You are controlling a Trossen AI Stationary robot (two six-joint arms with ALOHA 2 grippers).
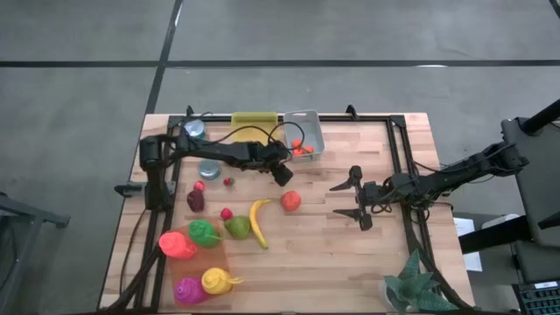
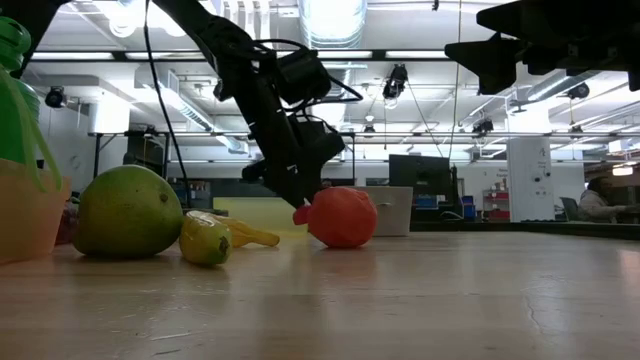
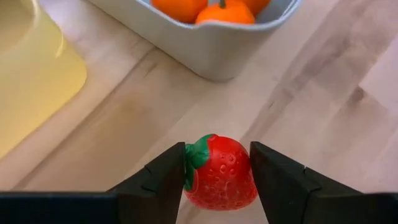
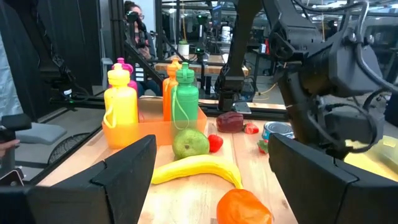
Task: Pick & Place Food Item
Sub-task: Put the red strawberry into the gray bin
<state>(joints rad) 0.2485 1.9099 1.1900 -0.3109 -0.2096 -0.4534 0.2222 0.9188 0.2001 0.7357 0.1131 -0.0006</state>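
Note:
A red strawberry with a green cap sits between the fingers of my left gripper, which is shut on it above the table's middle, a little short of the grey tray of oranges. In the low view only a red bit of the strawberry shows below the gripper, above the tabletop. My right gripper hangs open and level over the table's right half, holding nothing. My left gripper pinches the strawberry by two opposite sides between its two fingers, the green cap against one finger. The fingers slant down toward the table from the left. The strawberry is lifted clear of the wood.
An orange-red round fruit lies just near of the left gripper. A banana, a green pear, small red fruits, cans and coloured bottles fill the left half. A yellow container stands beside the tray at the far edge.

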